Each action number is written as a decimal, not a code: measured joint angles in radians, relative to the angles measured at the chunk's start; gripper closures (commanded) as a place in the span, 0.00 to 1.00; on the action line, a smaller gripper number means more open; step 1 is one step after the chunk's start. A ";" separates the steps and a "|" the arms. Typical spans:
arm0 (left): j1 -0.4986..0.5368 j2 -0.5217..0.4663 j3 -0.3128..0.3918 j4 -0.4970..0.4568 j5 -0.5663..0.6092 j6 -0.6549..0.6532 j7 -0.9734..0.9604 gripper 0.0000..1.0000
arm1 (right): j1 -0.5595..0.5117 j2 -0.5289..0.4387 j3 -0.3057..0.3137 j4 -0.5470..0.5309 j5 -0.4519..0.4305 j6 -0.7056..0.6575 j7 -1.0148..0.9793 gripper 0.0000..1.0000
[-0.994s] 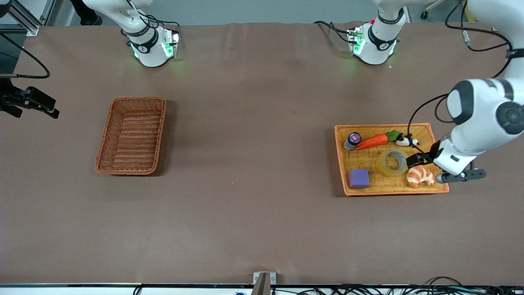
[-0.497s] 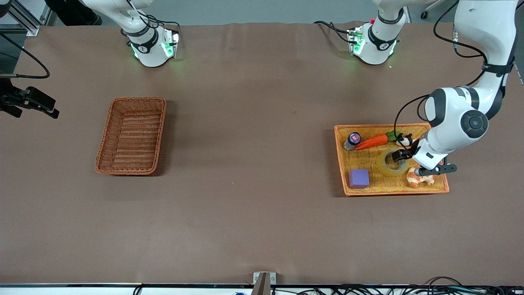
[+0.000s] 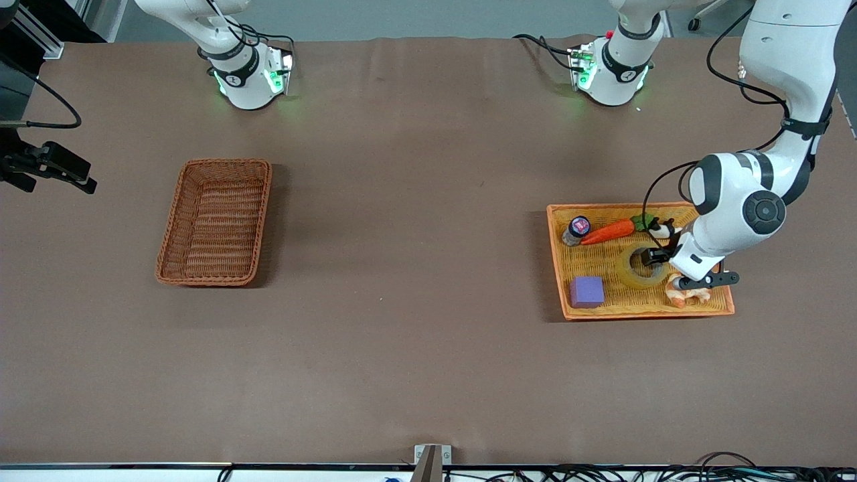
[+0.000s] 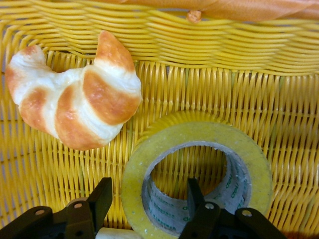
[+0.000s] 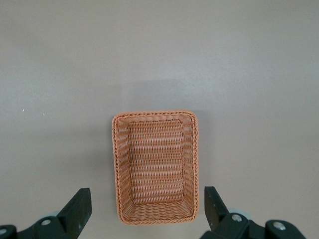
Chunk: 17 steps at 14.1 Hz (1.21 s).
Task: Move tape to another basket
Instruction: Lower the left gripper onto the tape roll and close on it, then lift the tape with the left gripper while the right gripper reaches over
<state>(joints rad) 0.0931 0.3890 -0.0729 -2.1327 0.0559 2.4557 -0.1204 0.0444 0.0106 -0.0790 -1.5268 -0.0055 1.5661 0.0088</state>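
The left end effector [image 4: 147, 201], fingers apart, straddles the wall of the tape [image 4: 197, 169].

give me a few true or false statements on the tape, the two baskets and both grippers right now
1. The tape lies in the orange-yellow tray. True.
2. The left gripper is shut on the croissant. False: it is open, one finger inside the tape's core and one outside the ring, with the croissant lying untouched beside the tape.
3. The reddish-brown basket holds a purple block. False: it holds nothing; the purple block is in the tray.
4. The right gripper is open, high over the reddish-brown basket. True.
5. The carrot lies nearer the front camera than the tape. False: it lies farther.
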 measured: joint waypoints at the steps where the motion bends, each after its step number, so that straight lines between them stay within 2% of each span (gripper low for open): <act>1: 0.000 0.004 0.000 0.001 0.000 0.001 0.000 0.66 | 0.000 0.000 0.000 0.000 0.000 0.000 0.000 0.00; 3: 0.000 0.010 0.001 0.004 0.000 0.002 0.000 0.92 | 0.000 0.000 0.000 0.000 0.000 0.000 0.000 0.00; 4: 0.001 0.011 0.001 0.006 0.000 0.002 0.000 0.99 | 0.000 0.000 0.000 0.000 0.000 0.000 0.000 0.00; 10: 0.002 -0.018 0.001 0.044 0.001 -0.010 0.000 1.00 | -0.001 0.000 -0.001 0.000 0.000 0.000 0.000 0.00; 12: 0.002 -0.065 0.000 0.102 0.001 -0.120 0.000 1.00 | -0.001 0.000 -0.001 0.000 0.000 0.000 0.000 0.00; 14: -0.001 -0.106 -0.012 0.200 0.001 -0.275 0.000 1.00 | -0.001 0.000 -0.001 0.000 0.000 0.000 0.000 0.00; 17: -0.012 -0.120 -0.121 0.333 -0.001 -0.405 -0.047 1.00 | -0.001 0.000 -0.001 0.000 0.000 0.000 0.000 0.00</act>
<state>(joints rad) 0.0814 0.2694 -0.1944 -1.8000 0.0554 2.0505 -0.1674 0.0436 0.0106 -0.0805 -1.5268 -0.0055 1.5661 0.0088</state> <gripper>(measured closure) 0.789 0.000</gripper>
